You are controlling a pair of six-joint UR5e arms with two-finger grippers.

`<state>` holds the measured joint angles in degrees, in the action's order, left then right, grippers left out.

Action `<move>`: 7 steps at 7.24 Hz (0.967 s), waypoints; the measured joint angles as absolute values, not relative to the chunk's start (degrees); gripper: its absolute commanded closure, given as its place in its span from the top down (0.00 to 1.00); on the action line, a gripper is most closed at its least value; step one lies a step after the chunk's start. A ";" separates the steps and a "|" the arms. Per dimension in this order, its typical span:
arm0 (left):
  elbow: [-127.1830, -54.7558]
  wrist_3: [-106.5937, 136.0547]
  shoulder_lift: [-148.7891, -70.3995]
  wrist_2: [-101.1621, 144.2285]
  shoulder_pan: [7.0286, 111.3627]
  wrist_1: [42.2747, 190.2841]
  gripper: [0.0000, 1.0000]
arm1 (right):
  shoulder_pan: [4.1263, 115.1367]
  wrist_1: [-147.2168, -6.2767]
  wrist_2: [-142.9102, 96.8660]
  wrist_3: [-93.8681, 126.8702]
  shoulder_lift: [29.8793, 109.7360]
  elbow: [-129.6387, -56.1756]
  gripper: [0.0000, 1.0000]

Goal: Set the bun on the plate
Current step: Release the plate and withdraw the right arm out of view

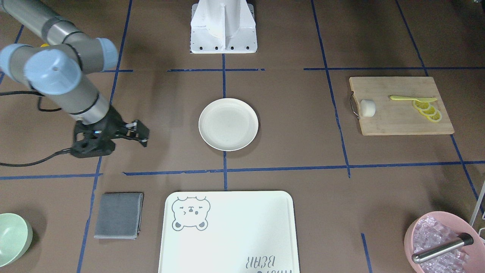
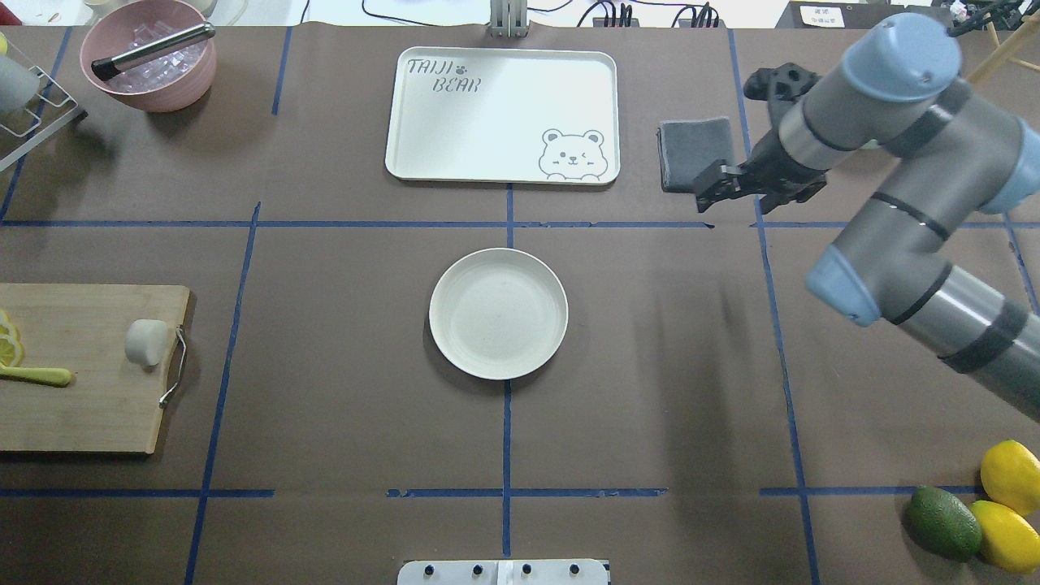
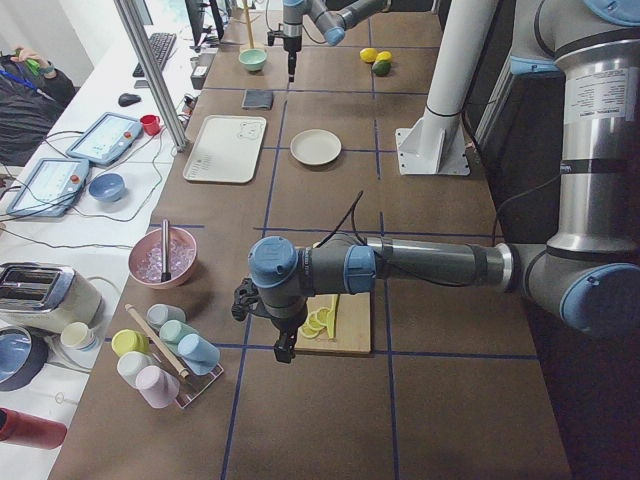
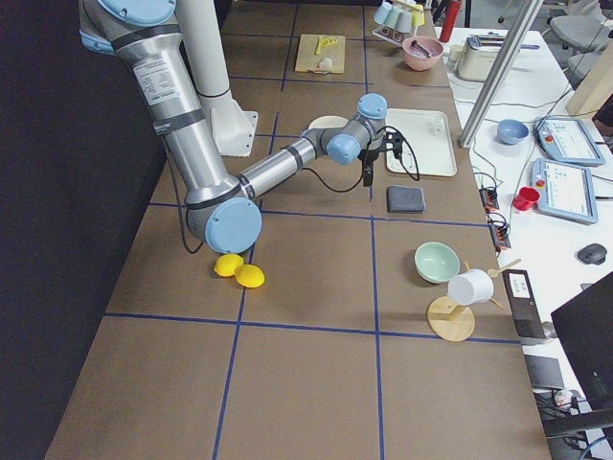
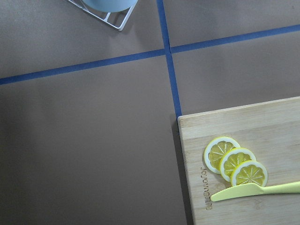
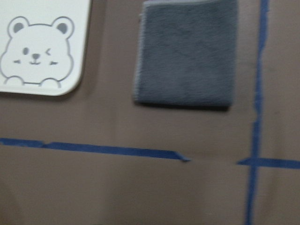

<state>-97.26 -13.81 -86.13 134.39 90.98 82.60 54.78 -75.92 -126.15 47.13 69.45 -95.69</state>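
Note:
The bun (image 1: pixel 367 107) (image 2: pixel 146 342) lies on a wooden cutting board (image 1: pixel 401 121) (image 2: pixel 81 406), at the end with the metal handle. In the middle of the table sits the plate (image 1: pixel 228 124) (image 2: pixel 498 314), with nothing on it. My right gripper (image 1: pixel 143 132) (image 2: pixel 705 188) hovers open and holds nothing, to the right of the plate near the grey cloth (image 2: pixel 695 153). My left gripper (image 3: pixel 285 350) hangs by the board's lemon-slice end, far from the bun. I cannot tell whether it is open or shut, and its wrist view shows no fingers.
Lemon slices (image 5: pixel 236 161) and a yellow knife (image 1: pixel 412 99) share the board. A bear-print tray (image 2: pixel 455 154) lies beyond the plate. A pink bowl (image 2: pixel 154 93) with ice stands far left, a mint bowl (image 1: pixel 11 237) far right, lemons (image 2: pixel 1010 475) and an avocado (image 2: pixel 942 522) near right.

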 measured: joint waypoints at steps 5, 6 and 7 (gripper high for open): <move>-97.73 -13.44 -86.85 134.40 90.58 83.89 1.00 | 78.69 -76.45 -131.63 9.97 93.90 -99.87 1.00; -97.55 -13.41 -87.00 134.40 90.47 86.57 1.00 | 82.10 -78.25 -132.33 7.48 95.53 -100.09 1.00; -97.10 -13.24 -87.09 134.32 90.29 90.71 1.00 | 85.02 -82.05 -133.15 4.01 96.06 -100.51 1.00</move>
